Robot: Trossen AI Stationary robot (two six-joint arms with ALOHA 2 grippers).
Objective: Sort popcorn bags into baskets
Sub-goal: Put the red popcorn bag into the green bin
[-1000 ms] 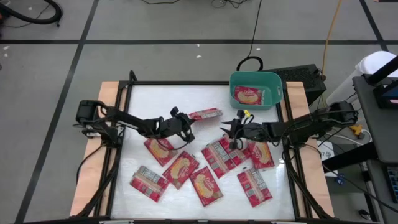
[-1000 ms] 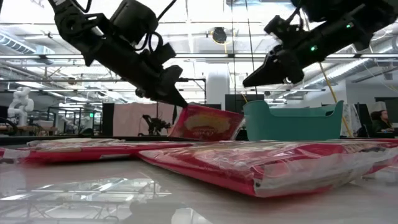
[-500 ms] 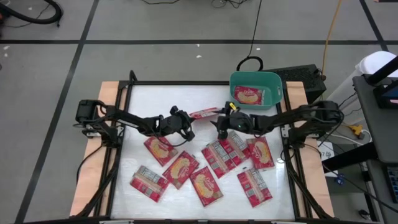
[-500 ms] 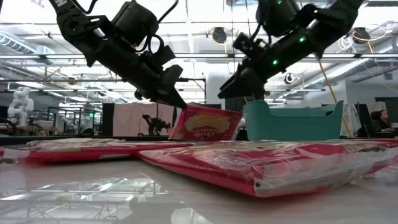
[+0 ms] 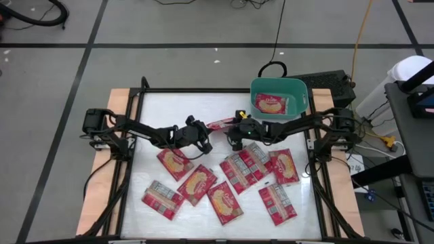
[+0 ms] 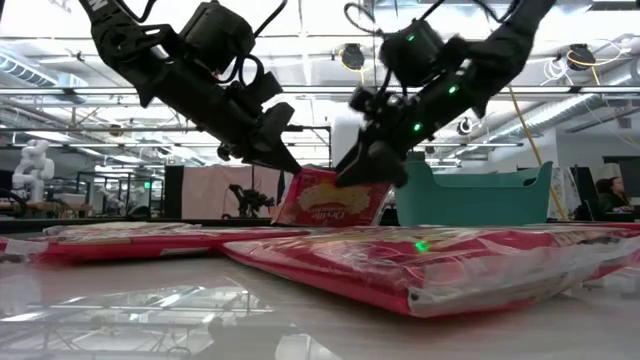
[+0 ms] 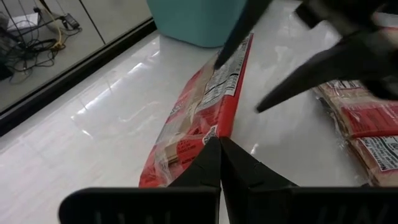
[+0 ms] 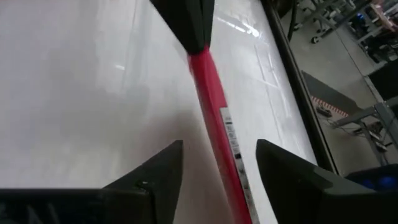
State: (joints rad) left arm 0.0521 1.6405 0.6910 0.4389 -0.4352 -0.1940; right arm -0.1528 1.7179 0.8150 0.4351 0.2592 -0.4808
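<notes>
The right gripper (image 5: 233, 135) has come across the table since a second ago, from over the loose packets to the far end of the flat red popcorn packet (image 5: 222, 124) that the left gripper (image 5: 206, 139) holds up on its edge. Its fingers (image 8: 158, 174) stand wide apart with the packet's thin red edge (image 8: 214, 106) running between them, not yet pinched. The left gripper has stayed where it was, fingers closed tight on the packet's near corner (image 7: 214, 134), the packet tilted off the white tabletop (image 5: 176, 108).

Just beyond the right gripper sits the teal-green plastic tub (image 5: 299, 89) with rounded corners, one red packet (image 5: 270, 104) lying flat inside it. On the near side of both grippers the other red packets lie scattered flat: one under the left arm (image 5: 174, 163), a cluster of overlapping ones (image 5: 245, 167) beneath the right arm, and more towards the table's front edge (image 5: 224, 201).

From table height the right gripper (image 6: 365, 170) covers the top of the raised packet (image 6: 330, 200), and a big packet (image 6: 420, 265) up front blocks most of the table. Whether the right fingertips touch the packet I can't quite make out.
</notes>
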